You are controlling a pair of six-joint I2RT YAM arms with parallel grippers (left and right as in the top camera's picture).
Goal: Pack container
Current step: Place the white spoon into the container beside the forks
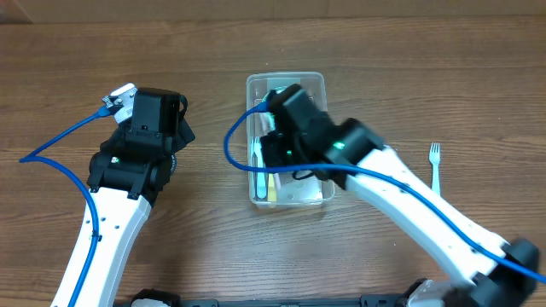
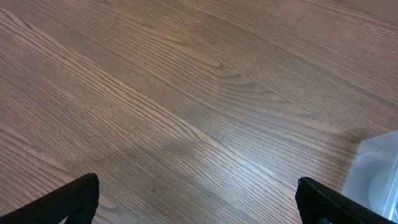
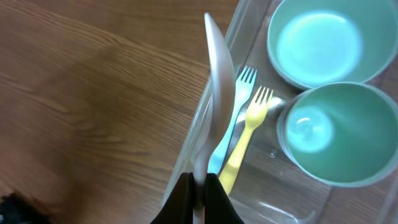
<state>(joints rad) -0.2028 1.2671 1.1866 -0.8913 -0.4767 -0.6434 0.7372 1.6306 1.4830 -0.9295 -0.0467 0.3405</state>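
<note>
Count: one container, two bowls, three forks, one spoon. On the left, the left claw (image 2: 199,202) hangs over bare desk (image 1: 68,68), fingers spread wide, holding and touching nothing. The clear container (image 1: 286,79) sits mid-desk, just right of that claw. Inside it, one blue fork (image 3: 241,87) and one yellow fork (image 3: 252,118) lie side by side along a long wall. Beside them are one teal bowl (image 3: 323,40) and a second teal bowl (image 3: 339,134). The right claw (image 3: 199,199) is pinched tight on one pale spoon (image 3: 219,93), edge-on above that wall; rim contact unclear. One light blue fork (image 1: 435,162) lies on the desk further right, apart.
</note>
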